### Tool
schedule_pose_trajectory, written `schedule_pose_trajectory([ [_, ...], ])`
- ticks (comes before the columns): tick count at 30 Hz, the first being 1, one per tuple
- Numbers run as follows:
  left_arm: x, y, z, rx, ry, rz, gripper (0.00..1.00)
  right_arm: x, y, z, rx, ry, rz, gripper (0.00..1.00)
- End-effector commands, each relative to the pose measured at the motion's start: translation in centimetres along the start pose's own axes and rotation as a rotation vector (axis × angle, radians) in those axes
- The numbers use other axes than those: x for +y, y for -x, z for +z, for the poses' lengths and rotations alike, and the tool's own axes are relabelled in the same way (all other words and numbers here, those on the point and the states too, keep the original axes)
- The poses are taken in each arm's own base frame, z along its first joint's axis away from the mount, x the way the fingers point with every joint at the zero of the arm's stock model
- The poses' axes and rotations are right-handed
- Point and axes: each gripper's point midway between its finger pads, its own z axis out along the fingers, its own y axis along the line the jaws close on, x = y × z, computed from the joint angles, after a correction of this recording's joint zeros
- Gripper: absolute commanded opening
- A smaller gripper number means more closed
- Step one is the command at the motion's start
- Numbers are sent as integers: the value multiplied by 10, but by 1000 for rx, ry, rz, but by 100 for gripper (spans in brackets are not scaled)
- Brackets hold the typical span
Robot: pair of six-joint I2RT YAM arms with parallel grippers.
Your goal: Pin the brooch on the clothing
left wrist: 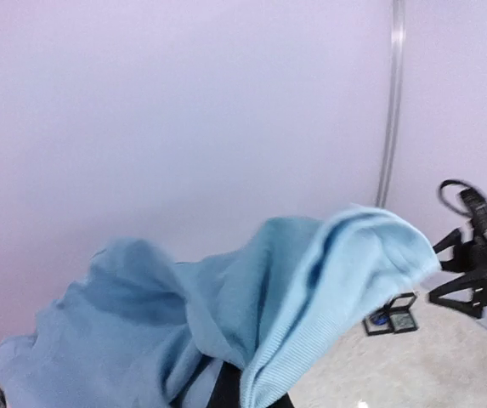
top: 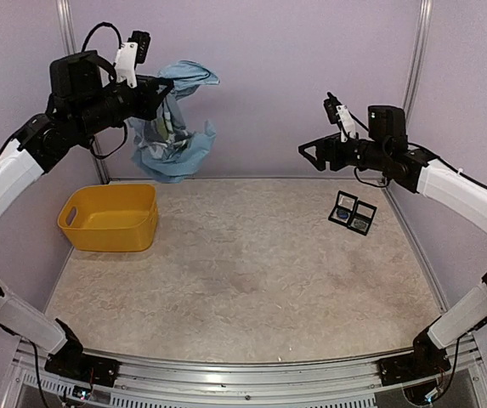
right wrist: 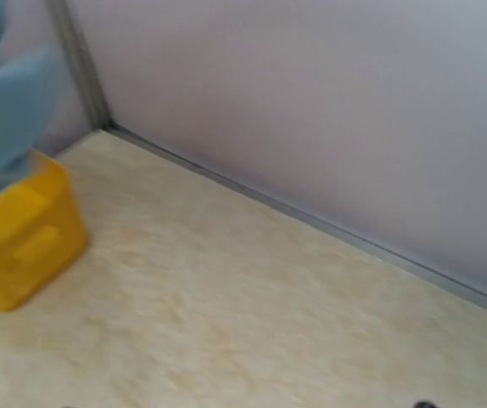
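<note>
My left gripper [top: 163, 88] is raised high at the back left and is shut on the light blue T-shirt [top: 173, 127], which hangs bunched in the air above the table. In the left wrist view the T-shirt [left wrist: 226, 314] covers my fingers. A small open black box [top: 352, 212] with a blue item in one half lies on the table at the right; it also shows in the left wrist view [left wrist: 392, 319]. The brooch itself is too small to make out. My right gripper [top: 313, 151] is held in the air above the box, jaws apart and empty; its fingers are outside the right wrist view.
A yellow plastic basket [top: 109, 218] stands on the table at the left, below the hanging shirt; it also shows in the right wrist view [right wrist: 18, 246]. Pale walls with metal corner posts [top: 416, 59] close the back and sides.
</note>
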Motion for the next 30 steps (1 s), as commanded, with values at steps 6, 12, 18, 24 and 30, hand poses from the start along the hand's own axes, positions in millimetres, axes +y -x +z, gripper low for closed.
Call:
schedule_pose_trajectory([
  [6, -103, -45, 9, 126, -405, -6, 0, 24, 66, -39, -177, 57, 16, 82],
  [12, -139, -131, 56, 304, -513, -112, 0, 6, 31, -19, -53, -22, 55, 78],
  [18, -145, -180, 87, 397, -497, -135, 0, -5, -39, 7, 201, -77, 81, 71],
  [24, -120, -210, 84, 463, -436, -144, 0, -15, -133, 20, 496, -137, 123, 56],
  [30, -106, -236, 62, 501, -429, -139, 0, -26, -184, 39, 623, -161, 101, 48],
])
